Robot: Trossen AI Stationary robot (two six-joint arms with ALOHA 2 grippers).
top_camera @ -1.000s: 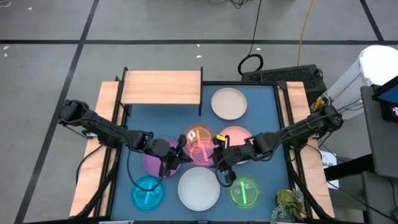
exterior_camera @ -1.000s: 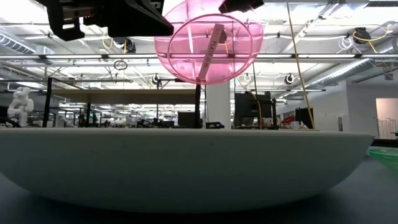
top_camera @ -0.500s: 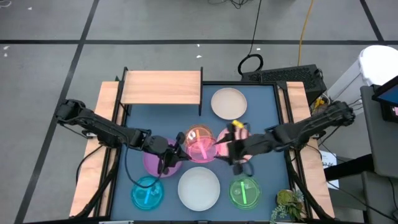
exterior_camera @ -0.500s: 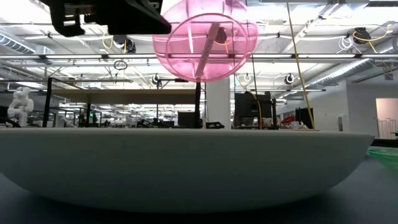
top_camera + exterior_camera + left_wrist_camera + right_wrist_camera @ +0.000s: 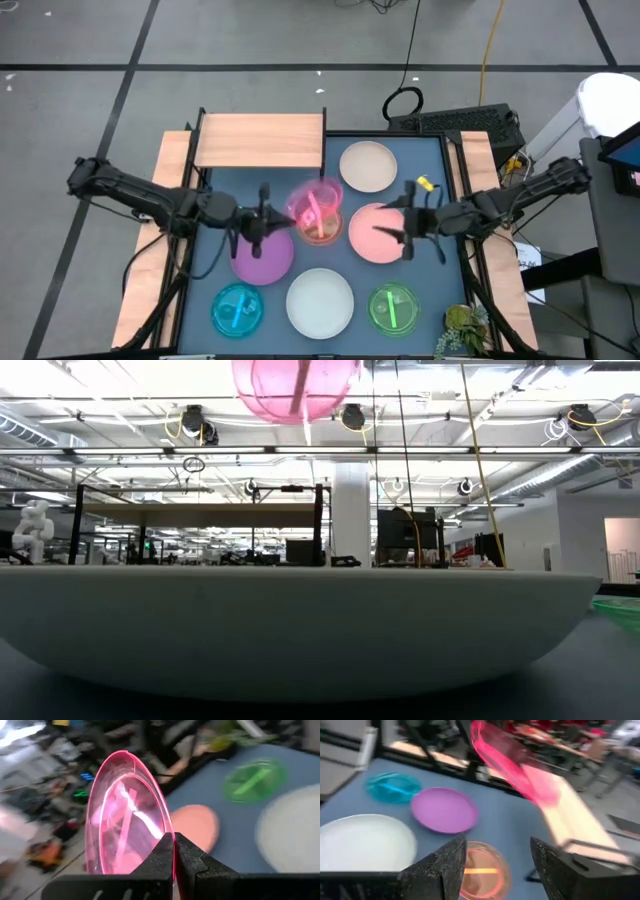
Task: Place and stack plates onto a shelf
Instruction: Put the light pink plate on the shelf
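1. Left gripper (image 5: 285,217) reaches in from the left, clamped on the rim of the magenta plate (image 5: 316,204), held tilted in the air above the orange plate (image 5: 322,228).
2. Right gripper (image 5: 395,226) reaches in over the pink plate (image 5: 376,234), fingers apart, holding nothing.

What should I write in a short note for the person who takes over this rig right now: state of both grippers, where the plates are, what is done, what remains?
Left gripper: shut on the rim of the magenta plate, held tilted in the air above the orange plate.
Right gripper: open, empty, above the pink plate.
On the table: cream plate, purple plate, white plate, cyan plate, green plate, plus orange and pink.
Shelf: no plates on it.
Done: magenta plate lifted.
Left: place all eight plates on the shelf and stack them.
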